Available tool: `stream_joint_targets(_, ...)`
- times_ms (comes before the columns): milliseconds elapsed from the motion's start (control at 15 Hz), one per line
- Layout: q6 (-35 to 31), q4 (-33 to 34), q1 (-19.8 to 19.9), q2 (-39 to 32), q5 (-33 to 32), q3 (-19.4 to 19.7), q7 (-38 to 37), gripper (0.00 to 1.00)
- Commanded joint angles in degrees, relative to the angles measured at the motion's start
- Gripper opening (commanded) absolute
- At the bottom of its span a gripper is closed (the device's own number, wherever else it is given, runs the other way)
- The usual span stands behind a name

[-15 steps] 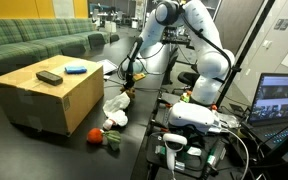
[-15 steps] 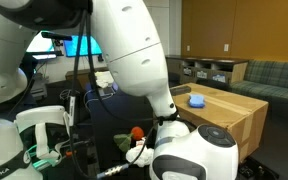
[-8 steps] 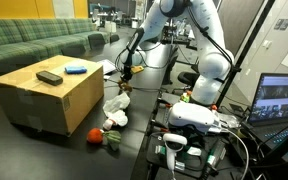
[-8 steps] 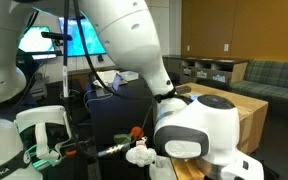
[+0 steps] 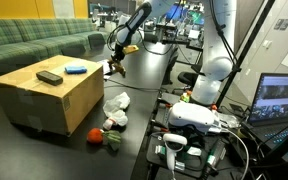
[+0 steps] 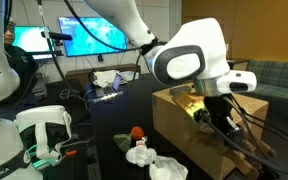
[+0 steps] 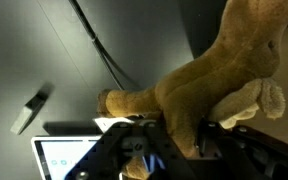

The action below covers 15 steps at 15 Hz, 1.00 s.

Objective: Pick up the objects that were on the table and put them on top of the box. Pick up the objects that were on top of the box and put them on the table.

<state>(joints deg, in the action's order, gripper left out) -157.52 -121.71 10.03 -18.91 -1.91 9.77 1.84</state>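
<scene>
Wrist view shows the end effector (image 7: 169, 135) clamped on a tan stuffed toy (image 7: 219, 60), whose body is squeezed between the two fingers with its limbs sticking out beyond them. In an exterior view the toy (image 5: 114, 67) hangs in the air under the end effector (image 5: 114, 57). It is clear of the tabletop (image 5: 154, 85) but no higher than the top of the box (image 5: 54, 100), close to the box's near corner. It is not yet over the top but just beside it.

As I read it, the first table-to-box transfer is mid-carry and nothing is finished yet. A black flat item (image 5: 49, 77) and a blue item (image 5: 75, 69) lie on the box top, so neither has gone down to the tabletop. Beside the box, on the dark surface, sit a white crumpled thing (image 5: 115, 103), another white piece (image 5: 116, 120), a red ball (image 5: 94, 134) and something green (image 5: 112, 141), all waiting to go up.

What is left is to set the toy on the box, lift the other loose things up, and bring the two box items down.
</scene>
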Motion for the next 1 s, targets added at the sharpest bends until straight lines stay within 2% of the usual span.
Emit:
stream_joint_targets(0,2.4,1.5,-4.9,5.2,-4.2,1.5,-7.3,0.05)
stream_joint_targets(467,1.7,11.7,-11.6,1.7,-7.8,0.5,-22.4,0.05)
stream_joint_targets(733,0.6,19.0,-15.7,-4.1,-8.8,1.1,-30.0,0.05)
stream_joint_targets(933,-1.1,25.2,-19.2,-10.1,-9.7,3.3,-35.8,0.05)
